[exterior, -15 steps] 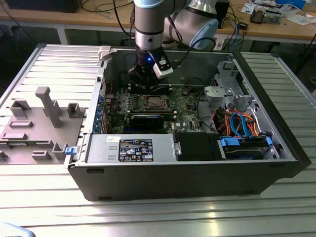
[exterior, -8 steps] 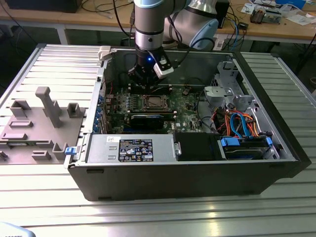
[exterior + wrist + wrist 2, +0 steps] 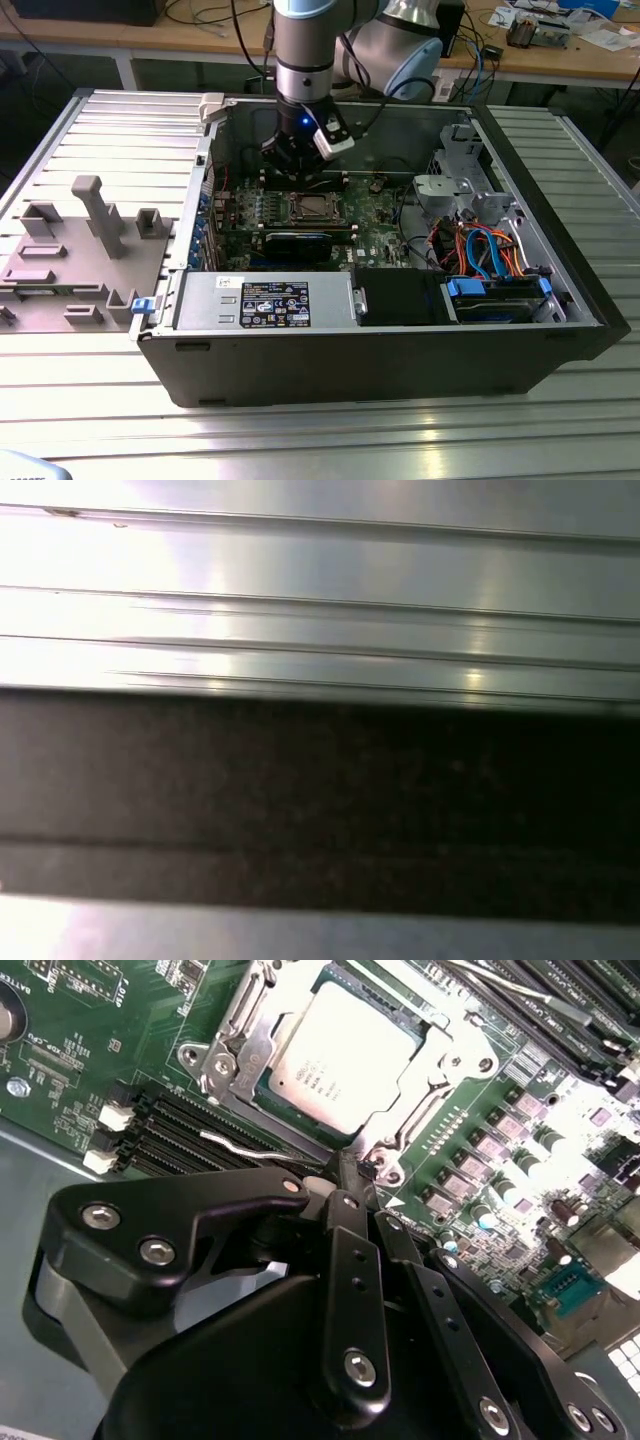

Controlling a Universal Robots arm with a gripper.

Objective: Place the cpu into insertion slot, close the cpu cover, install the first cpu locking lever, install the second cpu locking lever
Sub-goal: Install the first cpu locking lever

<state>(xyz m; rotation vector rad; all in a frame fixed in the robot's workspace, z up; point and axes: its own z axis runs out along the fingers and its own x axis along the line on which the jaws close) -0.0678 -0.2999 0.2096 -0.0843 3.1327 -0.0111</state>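
Note:
The cpu (image 3: 340, 1055) lies flat in the insertion slot (image 3: 308, 208) on the green motherboard inside the open computer case. The silvery cpu cover (image 3: 245, 1055) is down over it, framing the chip through its window. A thin silvery locking lever (image 3: 228, 1140) with a curved handle runs along the socket's side toward my fingertips. My gripper (image 3: 345, 1172) is shut, its black fingers pressed together at the socket's corner beside that lever; whether they touch it I cannot tell. In the exterior view the gripper (image 3: 297, 172) hangs just behind the socket.
Black memory slots (image 3: 170, 1125) flank the socket. A black graphics card (image 3: 297, 243), the power supply (image 3: 265, 300), orange cables (image 3: 470, 245) and a blue drive bay (image 3: 497, 290) crowd the case. A grey fixture (image 3: 90, 215) stands on the ribbed table (image 3: 320, 600).

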